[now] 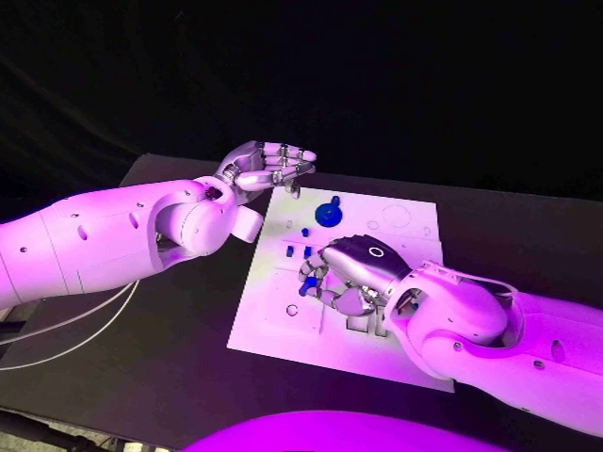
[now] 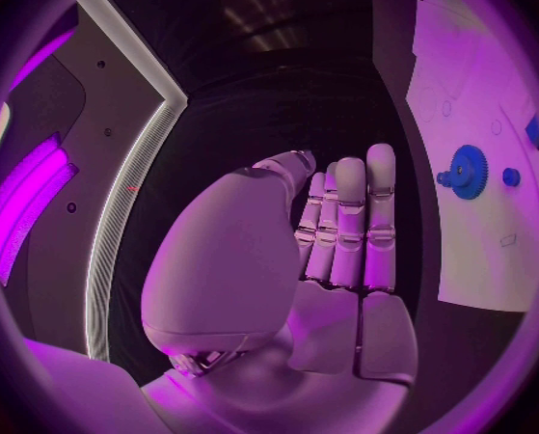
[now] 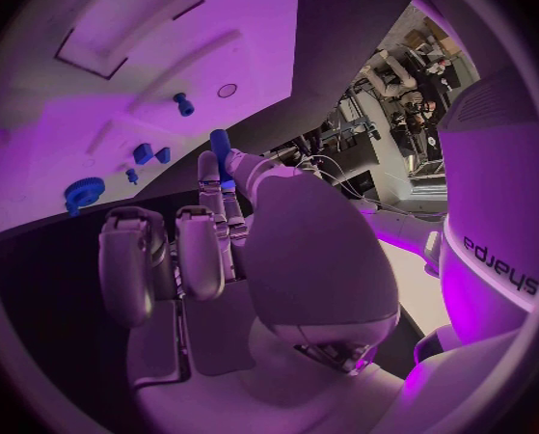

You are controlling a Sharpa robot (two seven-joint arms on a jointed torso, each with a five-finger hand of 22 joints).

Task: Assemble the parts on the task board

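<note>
The board (image 1: 383,221) lies mid-desk (image 1: 546,235) with a blue gear (image 1: 329,215) seated near its far edge and small blue parts (image 1: 291,250) just nearer, so assembly looks partly done, with more to place. The right robot hand (image 1: 350,273) hovers over the board's middle, pinching a blue peg (image 3: 219,145) between fingertips. The left robot hand (image 1: 268,168) hangs off the far-left corner, fingers loosely curled, holding nothing.
</note>
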